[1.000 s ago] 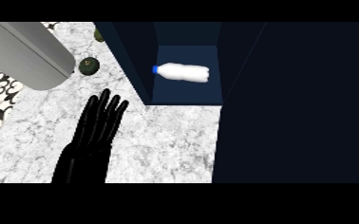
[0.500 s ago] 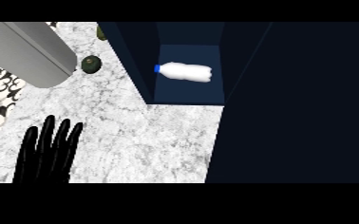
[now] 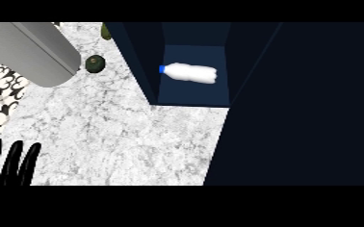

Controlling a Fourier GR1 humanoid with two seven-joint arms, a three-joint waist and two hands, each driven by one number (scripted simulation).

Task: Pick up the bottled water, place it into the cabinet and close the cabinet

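A kitchen.
A marble-patterned bench (image 3: 128, 134) meets a dark blue cabinet (image 3: 284, 101); an avocado (image 3: 95, 63) lies near a grey cylinder (image 3: 35, 53).

Single head view, steeply down (counter (image 3: 128, 134), open cabinet (image 3: 195, 94))

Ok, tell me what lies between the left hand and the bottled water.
In the head view, bare marble counter runs from the left hand up to the cabinet's dark side wall; the bottled water lies on its side just past that wall, inside the cabinet.
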